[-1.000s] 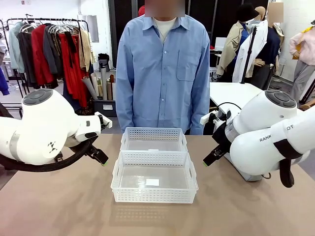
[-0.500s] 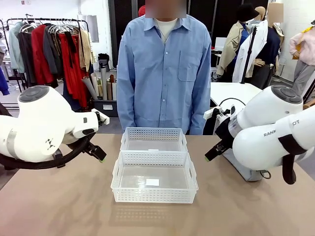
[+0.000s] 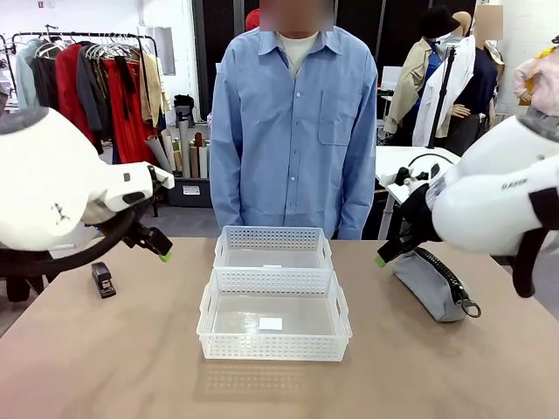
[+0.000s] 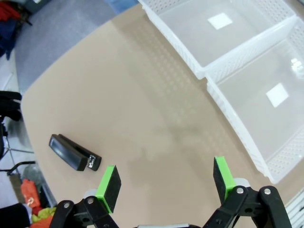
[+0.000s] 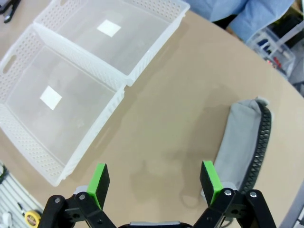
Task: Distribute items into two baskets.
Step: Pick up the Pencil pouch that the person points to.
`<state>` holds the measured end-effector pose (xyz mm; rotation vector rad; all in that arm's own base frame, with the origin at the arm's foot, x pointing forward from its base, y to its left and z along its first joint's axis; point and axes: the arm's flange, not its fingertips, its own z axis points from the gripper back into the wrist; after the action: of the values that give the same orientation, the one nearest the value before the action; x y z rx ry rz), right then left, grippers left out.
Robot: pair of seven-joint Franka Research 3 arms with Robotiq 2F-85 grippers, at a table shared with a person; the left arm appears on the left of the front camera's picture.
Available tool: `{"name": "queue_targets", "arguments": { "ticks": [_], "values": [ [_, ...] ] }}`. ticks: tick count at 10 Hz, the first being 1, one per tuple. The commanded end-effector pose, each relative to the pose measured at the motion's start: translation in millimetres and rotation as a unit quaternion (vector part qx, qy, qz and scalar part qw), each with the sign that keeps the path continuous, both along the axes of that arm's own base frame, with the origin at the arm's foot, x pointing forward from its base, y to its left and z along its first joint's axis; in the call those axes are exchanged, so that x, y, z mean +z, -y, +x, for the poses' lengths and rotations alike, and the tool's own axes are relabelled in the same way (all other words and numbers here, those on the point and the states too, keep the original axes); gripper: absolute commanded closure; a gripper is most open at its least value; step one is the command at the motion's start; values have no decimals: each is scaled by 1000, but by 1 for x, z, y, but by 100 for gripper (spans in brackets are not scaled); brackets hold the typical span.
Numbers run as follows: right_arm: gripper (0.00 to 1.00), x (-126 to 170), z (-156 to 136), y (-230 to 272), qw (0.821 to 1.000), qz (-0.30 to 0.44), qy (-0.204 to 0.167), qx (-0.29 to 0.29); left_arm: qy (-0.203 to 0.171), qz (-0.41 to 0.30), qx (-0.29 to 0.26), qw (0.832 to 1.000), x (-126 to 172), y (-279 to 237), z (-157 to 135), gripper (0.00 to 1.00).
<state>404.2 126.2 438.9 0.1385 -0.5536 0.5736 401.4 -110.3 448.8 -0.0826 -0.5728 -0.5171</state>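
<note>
Nothing had been sorted: both white baskets, near [image 3: 275,347] and far [image 3: 272,234], stood empty, stapler [image 3: 103,280] and grey bag [image 3: 434,285] lay on the table either side, and left gripper [image 4: 164,183] and right gripper [image 5: 154,183] gaped wide, holding nothing.

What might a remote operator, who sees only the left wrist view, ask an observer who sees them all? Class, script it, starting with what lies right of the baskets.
Operator: I see a small black stapler and two white perforated plastic baskets. What lies right of the baskets?
Observer: A soft grey fabric bag with a black edge, on the table.
Operator: Does the black, green-padded right pincer hold it?
Observer: No, that pincer is open and empty.
</note>
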Motion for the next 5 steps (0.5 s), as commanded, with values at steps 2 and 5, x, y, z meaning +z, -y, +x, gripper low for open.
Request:
{"name": "queue_targets", "arguments": {
  "ticks": [2,5],
  "values": [
    [0,27,13,37,998,40,-39,17,-37,-49,-50,997,36,-40,1,0],
    [0,43,11,83,992,115,-49,16,-53,-113,-84,989,64,-86,-8,0]
  ]
}}
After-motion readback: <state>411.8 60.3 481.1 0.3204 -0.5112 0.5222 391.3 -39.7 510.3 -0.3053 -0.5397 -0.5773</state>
